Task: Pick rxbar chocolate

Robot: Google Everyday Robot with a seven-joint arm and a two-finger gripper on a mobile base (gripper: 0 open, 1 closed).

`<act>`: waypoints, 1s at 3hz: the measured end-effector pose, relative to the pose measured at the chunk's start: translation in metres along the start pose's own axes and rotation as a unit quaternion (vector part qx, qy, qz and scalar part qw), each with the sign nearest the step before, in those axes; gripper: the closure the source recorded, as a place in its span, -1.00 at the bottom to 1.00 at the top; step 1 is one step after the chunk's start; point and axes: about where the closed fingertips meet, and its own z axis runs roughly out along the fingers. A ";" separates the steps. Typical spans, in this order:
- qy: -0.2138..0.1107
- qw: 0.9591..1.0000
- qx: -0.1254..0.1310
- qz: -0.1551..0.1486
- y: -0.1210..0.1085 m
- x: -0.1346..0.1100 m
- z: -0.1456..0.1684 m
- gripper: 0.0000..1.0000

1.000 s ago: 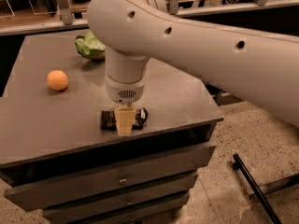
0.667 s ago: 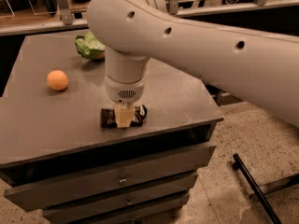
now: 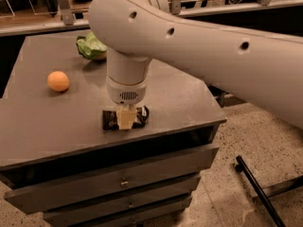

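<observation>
Placement: tan-tipped gripper (image 3: 125, 119) sits straight down over middle of flat, dark glossy-wrapped rxbar chocolate (image 3: 110, 120), near front edge of grey counter (image 3: 57, 126). Centred for balanced lift, likely. Whether clamped: cannot tell.

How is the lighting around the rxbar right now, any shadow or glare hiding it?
Camera view: dim, warm light, with no strong glare on the cabinet top. Camera view: the gripper sits directly over the rxbar chocolate and hides its middle; only the dark ends show, standing out clearly against the grey surface. Camera view: the orange fruit throws only a soft shadow.
</observation>
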 end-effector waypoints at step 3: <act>-0.069 0.996 0.045 -0.030 0.002 -0.006 -0.060 1.00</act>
